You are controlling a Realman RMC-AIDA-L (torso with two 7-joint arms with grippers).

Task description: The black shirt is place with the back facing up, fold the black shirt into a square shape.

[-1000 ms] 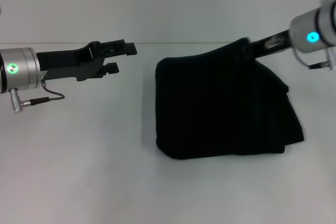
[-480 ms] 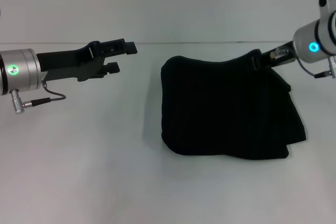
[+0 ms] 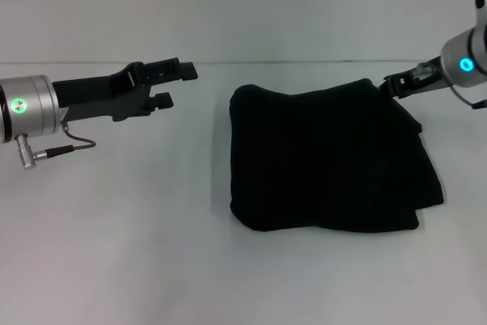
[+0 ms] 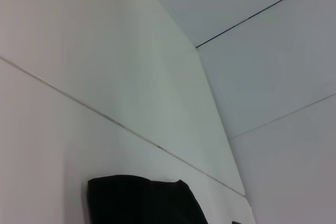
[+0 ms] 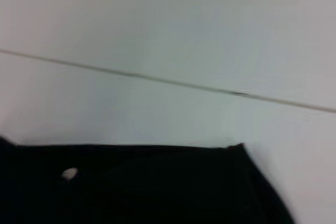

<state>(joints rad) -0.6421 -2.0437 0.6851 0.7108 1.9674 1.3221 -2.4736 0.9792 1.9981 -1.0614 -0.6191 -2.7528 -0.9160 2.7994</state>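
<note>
The black shirt [image 3: 327, 161] lies folded into a rough rectangle on the white table [image 3: 114, 249], right of centre in the head view, plain side up. My right gripper [image 3: 389, 85] reaches in from the upper right and sits at the shirt's far right corner, touching the cloth. My left gripper [image 3: 177, 85] hovers open and empty to the left of the shirt, well apart from it. A corner of the shirt [image 4: 142, 200] shows in the left wrist view, and its far edge [image 5: 147, 187] fills the bottom of the right wrist view.
A thin seam [image 3: 304, 62] marks the table's far edge against the white wall. A grey cable [image 3: 57, 150] hangs under the left wrist.
The right gripper has drawn back to the right and lower. The shirt's raised far corner has come down with it, so the top edge now lies flatter. The left arm has not moved.
</note>
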